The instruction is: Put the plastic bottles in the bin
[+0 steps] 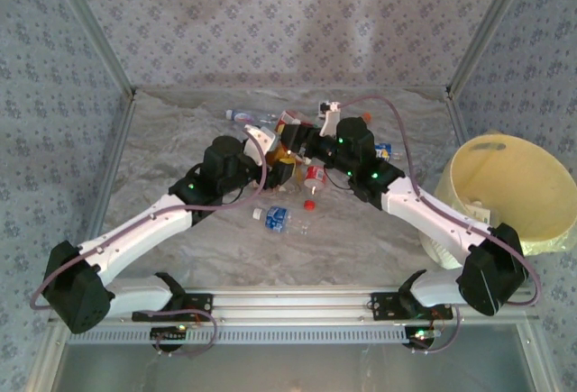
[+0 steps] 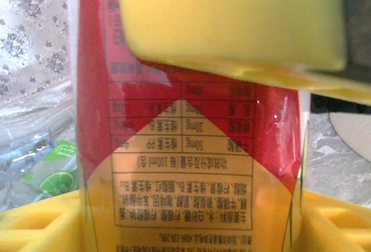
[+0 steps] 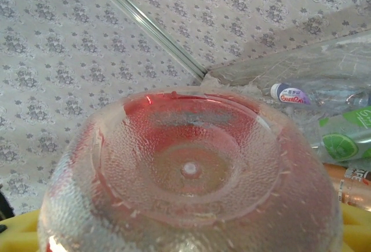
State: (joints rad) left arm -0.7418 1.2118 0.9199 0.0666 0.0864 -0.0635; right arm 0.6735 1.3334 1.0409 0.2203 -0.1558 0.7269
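Note:
A clear bottle with a red and orange label stands between my left gripper's yellow fingers, which are wide apart. A second yellow pad presses on it from above. In the right wrist view a clear bottle base with red inside sits tight in my right gripper. From the top, both grippers, left and right, meet at that bottle at the back centre. I cannot tell for sure that both hold the same one. The pale-yellow bin stands far right.
A red-labelled bottle, a loose red cap and a blue-labelled bottle lie in front of the grippers. More bottles lie behind: green-labelled, purple-and-white, orange. Patterned walls enclose the table.

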